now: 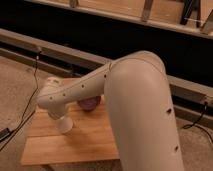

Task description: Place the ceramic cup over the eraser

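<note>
The ceramic cup point(64, 124) is a small white shape low over the left part of the wooden table point(90, 142), right under the end of my arm. My gripper point(56, 114) is at the cup's top, mostly hidden behind my white wrist. I cannot tell whether the cup rests on the table or hangs just above it. The black eraser is not in view. It may be hidden by the cup or by my arm.
A dark purple-brown bowl point(89, 104) sits on the table behind the cup, partly covered by my forearm. A black cable point(31, 95) runs down the floor at the left. A long metal rail point(75, 57) and a dark shelf stand behind the table.
</note>
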Available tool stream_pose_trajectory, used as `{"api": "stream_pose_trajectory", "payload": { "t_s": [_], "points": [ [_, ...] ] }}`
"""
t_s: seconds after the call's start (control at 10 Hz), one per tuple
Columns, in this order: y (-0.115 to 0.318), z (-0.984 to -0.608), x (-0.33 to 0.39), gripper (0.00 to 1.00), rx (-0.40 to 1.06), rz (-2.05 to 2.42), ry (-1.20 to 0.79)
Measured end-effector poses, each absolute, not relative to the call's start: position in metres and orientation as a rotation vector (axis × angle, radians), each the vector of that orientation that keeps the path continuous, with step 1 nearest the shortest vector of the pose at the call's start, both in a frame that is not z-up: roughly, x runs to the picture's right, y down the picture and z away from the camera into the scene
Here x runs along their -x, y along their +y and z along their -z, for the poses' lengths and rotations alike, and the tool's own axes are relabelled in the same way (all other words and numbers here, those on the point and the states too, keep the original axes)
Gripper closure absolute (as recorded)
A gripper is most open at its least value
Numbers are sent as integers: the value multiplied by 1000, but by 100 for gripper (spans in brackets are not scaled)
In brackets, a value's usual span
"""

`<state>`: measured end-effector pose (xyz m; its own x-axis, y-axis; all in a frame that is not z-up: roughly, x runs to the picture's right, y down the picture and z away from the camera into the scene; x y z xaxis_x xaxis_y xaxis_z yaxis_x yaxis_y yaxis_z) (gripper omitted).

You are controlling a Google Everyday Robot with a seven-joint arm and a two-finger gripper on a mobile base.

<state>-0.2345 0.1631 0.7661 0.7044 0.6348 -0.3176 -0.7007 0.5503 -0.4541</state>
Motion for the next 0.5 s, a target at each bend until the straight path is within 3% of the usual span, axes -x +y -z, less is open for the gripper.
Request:
{"api": "stream_pose_trajectory", "payload": {
  "t_s": [0.3,0.5],
  "points": [
    [165,-767,235,27,591,-796,125],
    [165,-767,234,20,589,-799,127]
  ]
}}
